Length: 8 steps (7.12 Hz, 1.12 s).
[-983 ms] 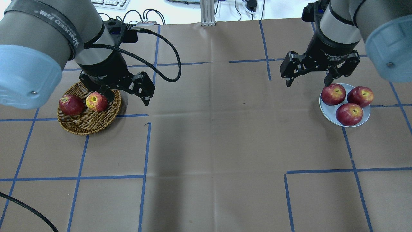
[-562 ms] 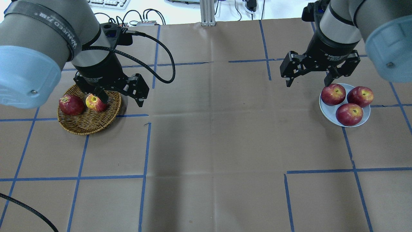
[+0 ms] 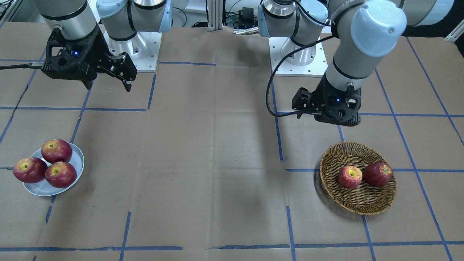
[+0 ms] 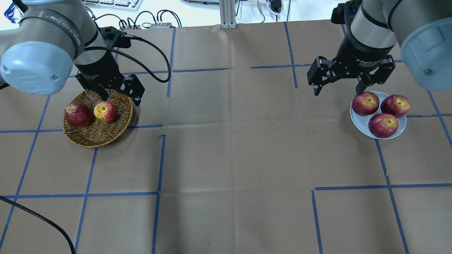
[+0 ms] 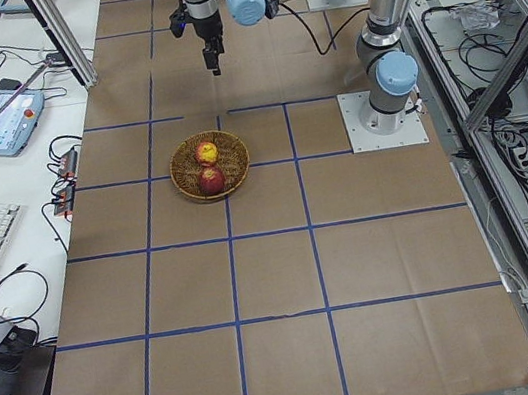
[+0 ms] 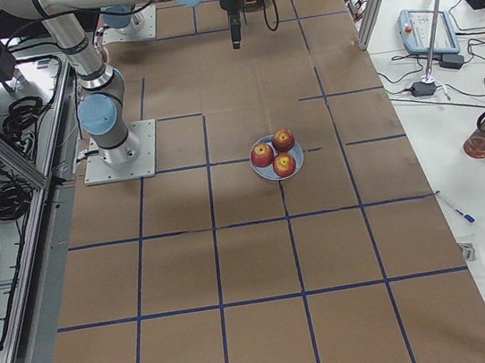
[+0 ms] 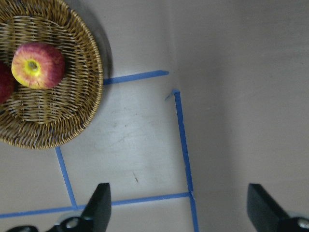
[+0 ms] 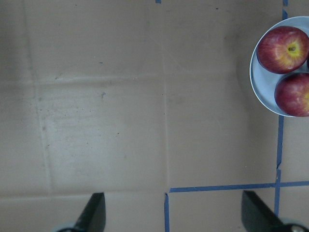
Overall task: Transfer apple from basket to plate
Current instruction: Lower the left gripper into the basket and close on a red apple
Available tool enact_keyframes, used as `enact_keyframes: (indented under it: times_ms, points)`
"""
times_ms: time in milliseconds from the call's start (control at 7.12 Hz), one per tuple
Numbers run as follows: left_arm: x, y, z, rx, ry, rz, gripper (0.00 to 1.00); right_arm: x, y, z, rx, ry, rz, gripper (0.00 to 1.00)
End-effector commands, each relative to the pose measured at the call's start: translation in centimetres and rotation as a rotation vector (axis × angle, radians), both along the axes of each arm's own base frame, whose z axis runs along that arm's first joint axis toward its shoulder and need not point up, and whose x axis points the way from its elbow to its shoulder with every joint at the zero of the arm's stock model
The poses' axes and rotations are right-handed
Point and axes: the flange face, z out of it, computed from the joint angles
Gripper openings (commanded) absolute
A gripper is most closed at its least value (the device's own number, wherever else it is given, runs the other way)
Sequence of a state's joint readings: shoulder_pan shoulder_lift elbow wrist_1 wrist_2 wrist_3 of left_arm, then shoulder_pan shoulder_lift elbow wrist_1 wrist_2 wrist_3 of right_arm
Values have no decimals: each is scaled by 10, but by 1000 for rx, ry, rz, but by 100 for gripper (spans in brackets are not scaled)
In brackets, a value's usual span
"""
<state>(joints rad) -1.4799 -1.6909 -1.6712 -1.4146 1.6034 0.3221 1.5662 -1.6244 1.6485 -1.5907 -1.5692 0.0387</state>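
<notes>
Hanging wide open and empty at the left end effector (image 4: 120,97), with the apple (image 4: 105,111) just beyond it in the basket (image 4: 99,139).

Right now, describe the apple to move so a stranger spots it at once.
Find the wicker basket on the robot's left side. Of its two apples, take the apple nearer the table's middle. It is paler, streaked pinkish-red with a yellow top, unlike the dark red apple.
</notes>
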Motion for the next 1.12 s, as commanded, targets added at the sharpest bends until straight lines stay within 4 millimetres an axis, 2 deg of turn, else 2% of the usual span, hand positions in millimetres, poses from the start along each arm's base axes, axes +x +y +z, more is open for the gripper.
enact_keyframes:
  times_ms: [0,140,421,702,843,983]
  points:
    - [72,-42,-44,-31,4,-83,98,0,0,0,0,0,0,100]
    - [103,-52,-64,-23,7,-54,98,0,0,0,0,0,0,100]
    - [134,-82,-123,-45,4,-86,98,0,0,1,-1,0,-1,100]
    - [137,-88,-145,-35,6,-81,99,0,0,0,0,0,-1,100]
    - [137,-91,-165,-7,24,-76,99,0,0,-1,2,0,-1,100]
    - [138,-91,-175,9,24,-75,99,0,0,-1,2,0,-1,100]
